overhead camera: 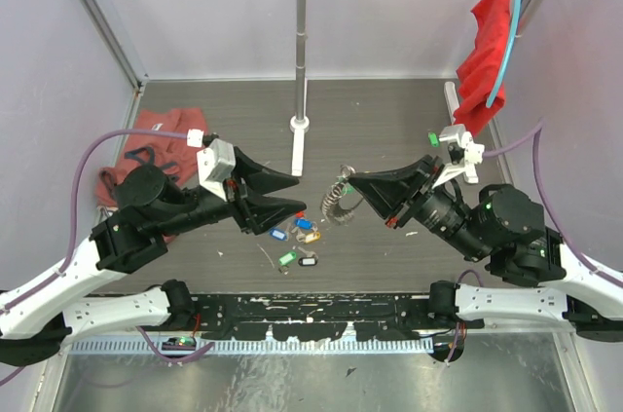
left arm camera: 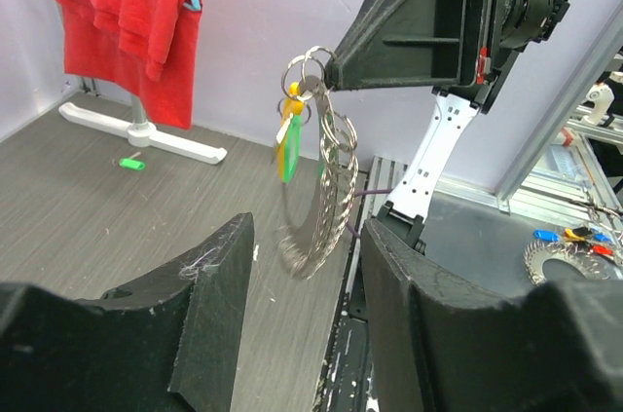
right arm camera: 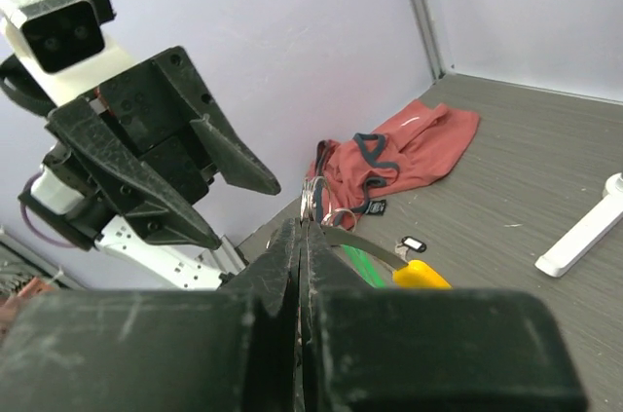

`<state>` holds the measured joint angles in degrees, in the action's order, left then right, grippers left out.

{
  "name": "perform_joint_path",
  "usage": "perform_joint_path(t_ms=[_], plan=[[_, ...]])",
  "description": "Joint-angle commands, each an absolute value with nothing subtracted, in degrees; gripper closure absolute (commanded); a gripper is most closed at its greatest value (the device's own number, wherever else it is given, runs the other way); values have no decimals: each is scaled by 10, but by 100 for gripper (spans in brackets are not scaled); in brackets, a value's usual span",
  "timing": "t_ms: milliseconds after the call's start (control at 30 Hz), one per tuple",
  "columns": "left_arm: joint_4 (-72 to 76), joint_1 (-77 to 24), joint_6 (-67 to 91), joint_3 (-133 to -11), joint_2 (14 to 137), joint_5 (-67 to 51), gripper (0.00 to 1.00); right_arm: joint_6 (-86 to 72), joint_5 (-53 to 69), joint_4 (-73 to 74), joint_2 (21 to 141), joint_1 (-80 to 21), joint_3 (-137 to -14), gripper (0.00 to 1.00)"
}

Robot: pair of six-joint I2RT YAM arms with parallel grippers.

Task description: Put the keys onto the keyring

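Keyring [overhead camera: 338, 200] hangs from the tips of the right gripper [overhead camera: 354, 181], pinched tight at its top, I think so it dangles free for a key, while the left gripper [overhead camera: 300, 190] faces it half open and empty, keys [overhead camera: 297, 237] lie on the table [overhead camera: 389, 130] under those fingers, and the ring's gap is hidden.

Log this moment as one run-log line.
right gripper: shut on keyring, held aloft | left gripper: open, empty | keys: loose on table

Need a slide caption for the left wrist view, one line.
Right claw pinches the large silvery coiled metal keyring, green plastic tag dangling from it, ahead of the open left claw.
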<state>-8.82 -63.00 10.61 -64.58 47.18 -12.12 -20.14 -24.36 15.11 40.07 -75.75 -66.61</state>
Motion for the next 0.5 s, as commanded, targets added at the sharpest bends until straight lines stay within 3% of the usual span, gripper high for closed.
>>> perform_joint_path(t_ms=[0,467], plan=[[-47,-629,108,-644,463,-141,48,-154,-160,168,425,-759,-716,99],[15,-630,98,-669,498,-326,75,42,-35,136,391,-759,-678,99]])
